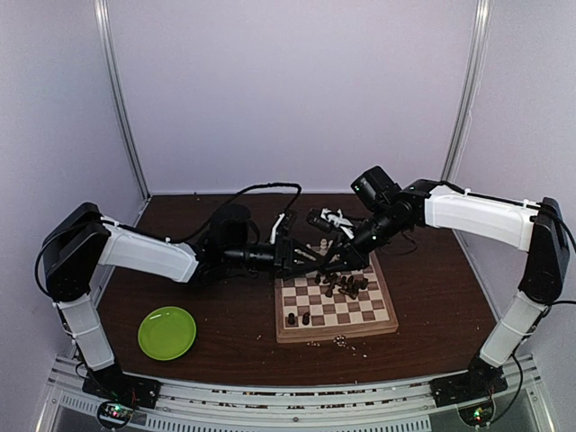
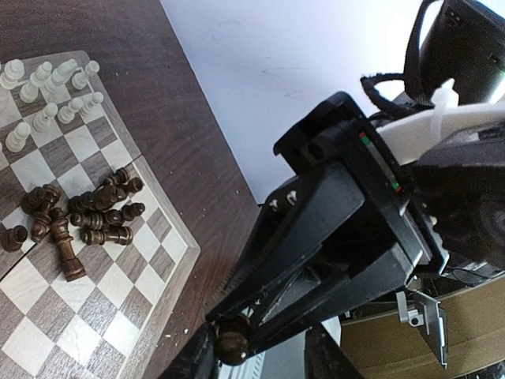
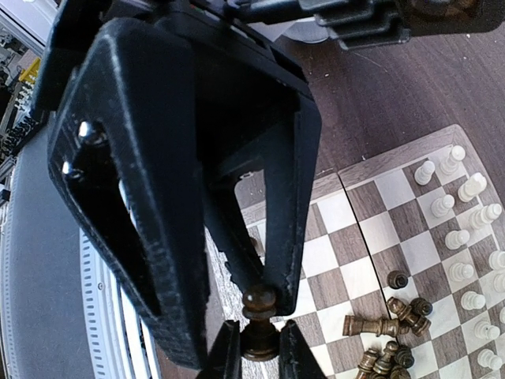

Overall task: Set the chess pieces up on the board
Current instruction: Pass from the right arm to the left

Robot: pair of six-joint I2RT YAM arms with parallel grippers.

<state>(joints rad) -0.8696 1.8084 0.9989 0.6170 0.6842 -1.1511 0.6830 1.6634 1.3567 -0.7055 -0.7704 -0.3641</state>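
Board (image 1: 364,313) sits on the desk (image 1: 432,288) right of centre, with both arms reaching in over its far-left corner. We read this as a mid-air hand-over. The tools meet tip to tip, probably so the piece can be re-gripped and go down base-first.

Chess pieces split three ways:
- pale ones (image 2: 47,95) stand upright in two rows along the far edge, so that side looks finished
- dark heap (image 2: 95,213) lies toppled mid-board
- two dark ones (image 1: 299,318) stand by the near-left edge

Right tool (image 3: 258,351) is clenched on one dark piece (image 3: 259,300), fingers tight on the base and the head sticking out past the tips. Left tool (image 2: 260,362) comes in head-on with its fingers either side of that piece. The left wrist view shows the piece against one finger with a gap to the other, so we cannot tell whether it grips. The piece hangs above the board's edge squares, off the surface. Green plate (image 1: 166,332) lies well apart, near left.
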